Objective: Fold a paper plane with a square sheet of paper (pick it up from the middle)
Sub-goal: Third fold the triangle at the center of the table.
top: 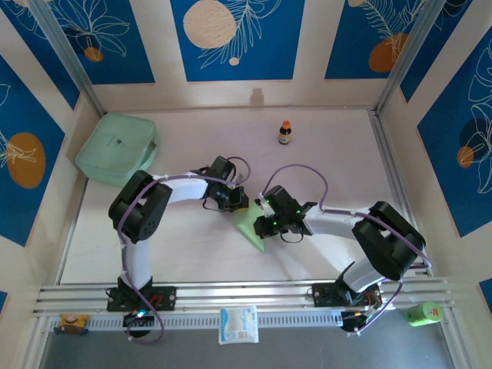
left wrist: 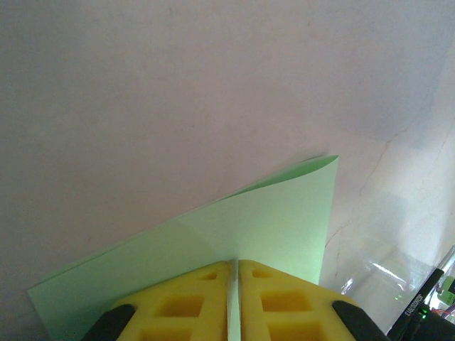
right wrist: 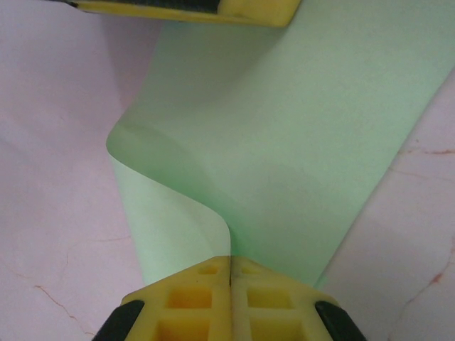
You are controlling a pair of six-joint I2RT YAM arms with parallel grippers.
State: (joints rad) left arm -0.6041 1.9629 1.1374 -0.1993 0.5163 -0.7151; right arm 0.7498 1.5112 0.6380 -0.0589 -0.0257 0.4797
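Observation:
The square sheet of paper (top: 252, 227), pale lime-green, lies on the table's middle, under my left gripper and partly held up by my right. My left gripper (top: 235, 201) is nearly shut over one edge, not gripping it; in the left wrist view its yellow fingertips (left wrist: 234, 264) rest over the sheet (left wrist: 270, 220), which doubles over with a loose curl at its far corner. My right gripper (top: 263, 221) is shut on the opposite side; in the right wrist view its fingertips (right wrist: 229, 261) clamp a curled fold of the paper (right wrist: 306, 135), and the left gripper's fingers (right wrist: 213, 8) show at the top. A paper plane is out of view.
A mint-green plastic box (top: 118, 147) sits at the back left and a small brown bottle (top: 285, 133) at the back centre. A white packet (top: 238, 324) and a green can (top: 423, 313) lie beyond the front rail. Metal rails border the table.

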